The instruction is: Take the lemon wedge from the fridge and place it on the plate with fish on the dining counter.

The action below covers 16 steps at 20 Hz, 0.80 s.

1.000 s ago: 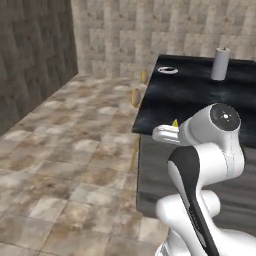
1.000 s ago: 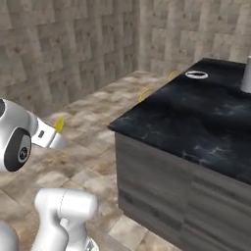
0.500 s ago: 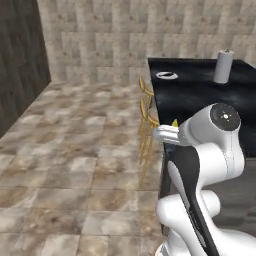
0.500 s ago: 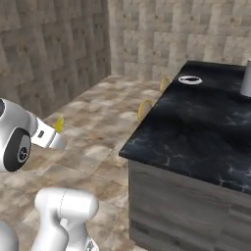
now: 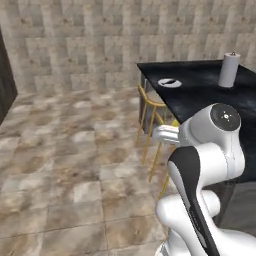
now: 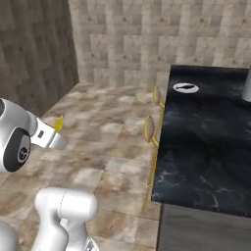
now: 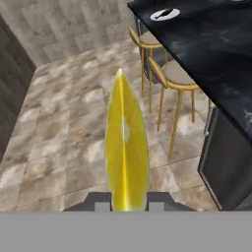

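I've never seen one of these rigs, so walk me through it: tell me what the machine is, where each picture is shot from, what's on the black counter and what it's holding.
The machine is a white robot arm on a base that can drive, in a rendered kitchen. Two pictures come from cameras on the base, behind the arm to its left and its right, looking forward over it. The third comes from a camera on the hand, looking along the gripper.

The black counter is an island with a marble top. On it lie a small pale plate near the far edge and a grey upright cylinder further along. Stools with yellow legs stand beside it.

The gripper is shut on a lemon wedge, the yellow sliver that looms large in the hand view and shows as a tiny tip in the right base view.
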### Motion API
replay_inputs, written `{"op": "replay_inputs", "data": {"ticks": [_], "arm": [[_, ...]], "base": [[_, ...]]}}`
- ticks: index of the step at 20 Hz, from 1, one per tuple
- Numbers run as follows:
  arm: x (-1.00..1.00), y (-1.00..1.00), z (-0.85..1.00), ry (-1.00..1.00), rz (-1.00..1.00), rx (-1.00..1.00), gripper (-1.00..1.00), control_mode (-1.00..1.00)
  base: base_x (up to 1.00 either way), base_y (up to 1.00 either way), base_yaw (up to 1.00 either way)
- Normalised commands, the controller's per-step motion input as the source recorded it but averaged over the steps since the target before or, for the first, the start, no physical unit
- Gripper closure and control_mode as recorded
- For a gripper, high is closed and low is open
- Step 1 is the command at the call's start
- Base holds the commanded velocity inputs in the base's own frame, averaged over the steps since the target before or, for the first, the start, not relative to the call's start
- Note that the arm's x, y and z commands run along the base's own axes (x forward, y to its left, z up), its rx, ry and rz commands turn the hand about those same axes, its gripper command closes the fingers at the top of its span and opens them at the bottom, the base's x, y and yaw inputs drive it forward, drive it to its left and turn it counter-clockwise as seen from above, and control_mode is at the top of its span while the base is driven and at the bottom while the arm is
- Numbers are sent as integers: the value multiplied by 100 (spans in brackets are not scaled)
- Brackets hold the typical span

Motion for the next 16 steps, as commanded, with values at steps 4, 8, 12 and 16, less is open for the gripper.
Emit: {"op": "replay_inputs", "data": {"ticks": [4,8,12,16], "arm": [[0,0,0,0,0,0,100,100],[0,0,0,0,0,0,100,100],[0,0,0,0,0,0,100,100],[0,0,0,0,0,0,100,100]], "base": [[91,100,-48],[83,100,-51],[87,100,-54],[92,100,-56]]}}
